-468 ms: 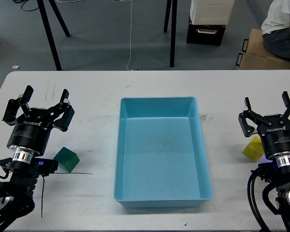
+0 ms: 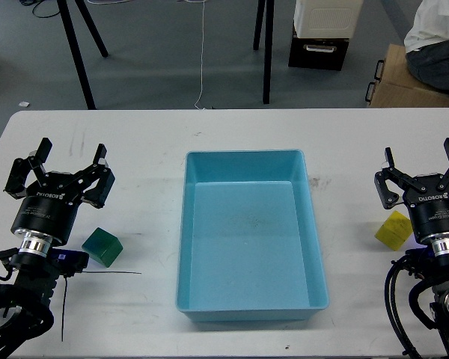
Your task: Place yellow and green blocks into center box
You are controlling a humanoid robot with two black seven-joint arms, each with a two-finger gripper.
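Head view, L to R: left gripper (image 2: 69, 161) hovers over the white table (image 2: 135, 142) near its L edge w/ fingers spread wide, holding nothing; green block (image 2: 102, 247) sits on the table just beside it, to its lower R, w/ a thin black cable (image 2: 105, 272) lying just below. Blue box (image 2: 248, 235) stands mid-table, nothing inside, well apart from both blocks. Far R, yellow block (image 2: 393, 229) rests on the table right beside the right gripper (image 2: 423, 167), which is also spread wide and empty.
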